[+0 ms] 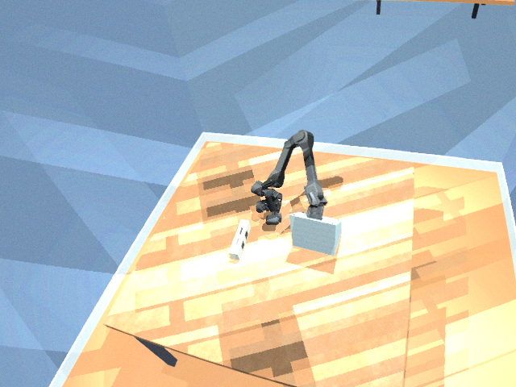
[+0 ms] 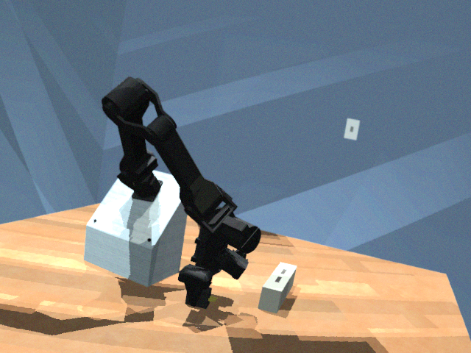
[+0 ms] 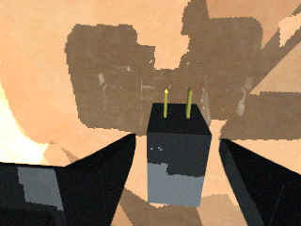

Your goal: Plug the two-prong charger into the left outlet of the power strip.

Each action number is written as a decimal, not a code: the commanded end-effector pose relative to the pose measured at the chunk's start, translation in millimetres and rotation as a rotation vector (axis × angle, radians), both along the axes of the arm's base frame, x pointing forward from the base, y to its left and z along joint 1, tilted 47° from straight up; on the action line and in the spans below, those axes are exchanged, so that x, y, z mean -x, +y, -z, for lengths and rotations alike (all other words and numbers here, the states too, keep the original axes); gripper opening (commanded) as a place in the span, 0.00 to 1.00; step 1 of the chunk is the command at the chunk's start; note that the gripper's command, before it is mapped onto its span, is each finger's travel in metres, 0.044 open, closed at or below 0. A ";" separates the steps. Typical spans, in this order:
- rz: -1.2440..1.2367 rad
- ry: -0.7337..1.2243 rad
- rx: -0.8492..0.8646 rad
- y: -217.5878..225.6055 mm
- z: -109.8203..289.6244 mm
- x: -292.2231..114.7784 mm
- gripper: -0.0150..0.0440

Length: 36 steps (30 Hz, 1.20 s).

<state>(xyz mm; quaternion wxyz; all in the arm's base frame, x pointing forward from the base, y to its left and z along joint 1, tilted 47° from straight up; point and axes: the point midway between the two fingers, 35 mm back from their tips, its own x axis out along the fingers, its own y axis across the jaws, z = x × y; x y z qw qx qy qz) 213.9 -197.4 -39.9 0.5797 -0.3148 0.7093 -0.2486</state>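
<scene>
The black two-prong charger (image 3: 178, 160) lies on the wooden table (image 1: 333, 312) (image 2: 361, 304) with its two yellow prongs (image 3: 177, 104) pointing away from the wrist camera. My gripper (image 3: 176, 141) (image 1: 272, 218) (image 2: 197, 298) is lowered around it, one finger on each side, with a narrow gap showing between each finger and the charger's sides. In the exterior view the fingers hide most of the charger; only a yellow prong tip (image 2: 212, 298) shows. The white power strip (image 1: 239, 243) (image 2: 277, 287) lies on the table a short way beside the gripper, with its dark outlet slots facing up.
The arm stands on a pale grey block (image 1: 314, 237) (image 2: 129, 235) close behind the gripper. The room has a white skirting board. A small white wall plate (image 2: 351, 129) sits on the blue wall.
</scene>
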 end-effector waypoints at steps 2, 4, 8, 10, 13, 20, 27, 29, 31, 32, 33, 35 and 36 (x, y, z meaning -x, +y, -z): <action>0.001 -0.001 0.000 -0.1 -0.2 0.0 0.56; 0.001 -0.001 0.000 -0.1 -0.2 0.0 0.50; 0.001 -0.001 0.000 -0.1 -0.2 0.0 0.45; 0.001 -0.001 0.000 -0.1 -0.2 0.0 0.43; 0.001 -0.001 -0.001 2.4 -2.3 -0.7 0.30; -0.001 0.002 -0.008 20.2 -16.3 -3.1 0.25; -0.002 0.006 -0.010 39.4 -30.5 -3.7 0.25; -0.003 0.007 -0.010 44.4 -33.6 -3.2 0.25; -0.003 0.006 -0.010 44.8 -32.9 -3.6 0.25; -0.002 0.006 -0.011 45.2 -32.2 -4.1 0.25; -0.002 0.005 -0.011 45.8 -31.3 -4.6 0.25; -0.001 0.003 -0.012 47.3 -28.9 -6.1 0.25; -0.001 0.002 -0.013 48.1 -27.5 -6.9 0.25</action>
